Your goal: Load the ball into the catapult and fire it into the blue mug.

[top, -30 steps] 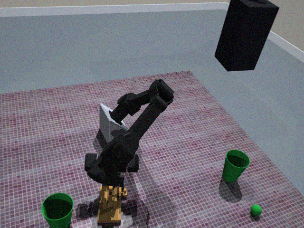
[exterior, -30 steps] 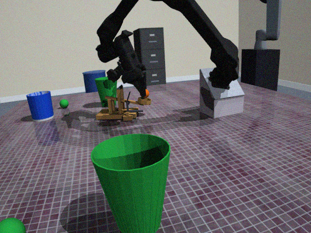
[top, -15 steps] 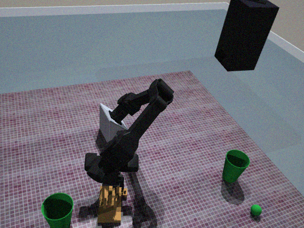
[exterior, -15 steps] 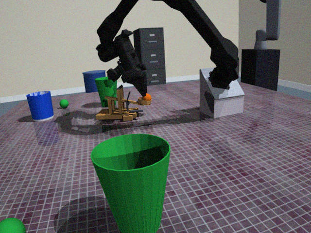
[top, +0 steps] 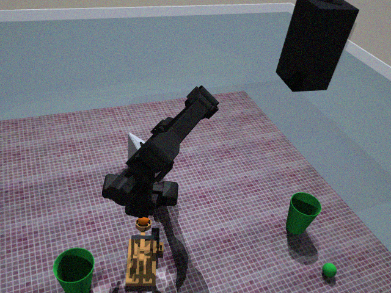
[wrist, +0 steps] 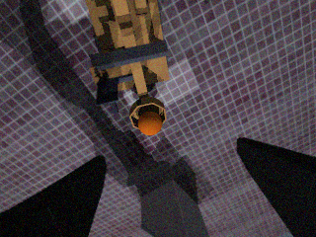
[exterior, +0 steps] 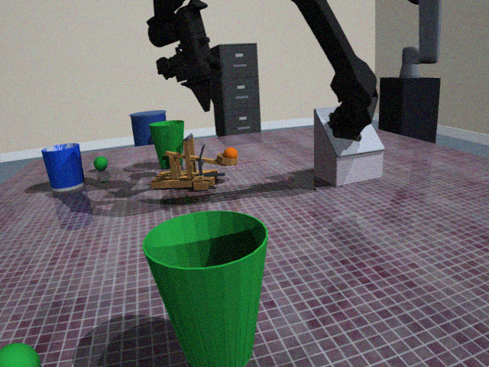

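- My jaws (top: 140,204) (exterior: 206,107) are spread wide, nothing between them, and I'm up above the cup end, fingertips aimed downward.
- Below me, here's the orange ball (top: 143,220) (exterior: 230,153) (wrist: 149,123), at the catapult's cup (top: 137,224) (exterior: 227,161) (wrist: 132,115); it looks to be inside the rim, though from up here I can't swear it is fully seated.
- That cup sits on the end of the throwing arm, reaching out past the wooden base of the catapult (top: 134,279) (exterior: 170,183) (wrist: 118,37). The whole thing stands upright on the tiled top.
- Off the end opposite the cup, there's the blue mug (exterior: 65,166), upright and apart from the catapult, with a green ball (exterior: 100,163) near it.
- One green cup (top: 76,274) (exterior: 160,144) stands upright to one side of the catapult.
- On the other side, well apart, another green cup (top: 298,217) (exterior: 213,303), and near it a second green ball (top: 329,270) (exterior: 18,357).
- Over on the cup-end side, the white box (top: 134,143) (exterior: 358,167) shows its sloped top, with my arm's base end over it.
- Farthest back: a blue drum (exterior: 142,128) and a grey cabinet (exterior: 238,104) by the wall.
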{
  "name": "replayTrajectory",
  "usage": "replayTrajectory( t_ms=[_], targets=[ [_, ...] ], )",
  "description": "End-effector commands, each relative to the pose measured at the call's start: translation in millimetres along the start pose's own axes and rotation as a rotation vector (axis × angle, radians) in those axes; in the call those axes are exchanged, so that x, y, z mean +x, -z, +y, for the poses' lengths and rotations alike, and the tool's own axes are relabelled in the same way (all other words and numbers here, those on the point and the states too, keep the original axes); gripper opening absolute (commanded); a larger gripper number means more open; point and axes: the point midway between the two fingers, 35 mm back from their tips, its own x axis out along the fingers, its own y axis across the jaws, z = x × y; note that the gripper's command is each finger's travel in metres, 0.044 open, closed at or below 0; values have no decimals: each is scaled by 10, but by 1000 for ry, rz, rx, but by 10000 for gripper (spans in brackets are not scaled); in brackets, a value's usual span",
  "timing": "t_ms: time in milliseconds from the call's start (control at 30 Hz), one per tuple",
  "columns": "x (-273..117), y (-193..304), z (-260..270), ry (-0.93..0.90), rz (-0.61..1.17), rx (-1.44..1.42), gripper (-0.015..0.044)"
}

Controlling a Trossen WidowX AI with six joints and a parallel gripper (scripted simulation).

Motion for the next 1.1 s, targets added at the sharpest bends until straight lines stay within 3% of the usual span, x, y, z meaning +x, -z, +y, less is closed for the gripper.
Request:
replayTrajectory(
  t_ms=[0,400,933,1067],
  targets=[
    [-82,-319,-74,16,-102,48,440],
    [-577,-1336,-78,95,-458,165,440],
    [-1363,-2426,55,-57,-906,-63,440],
    [-1404,-2489,63,-73,-933,-83,440]
  ],
)
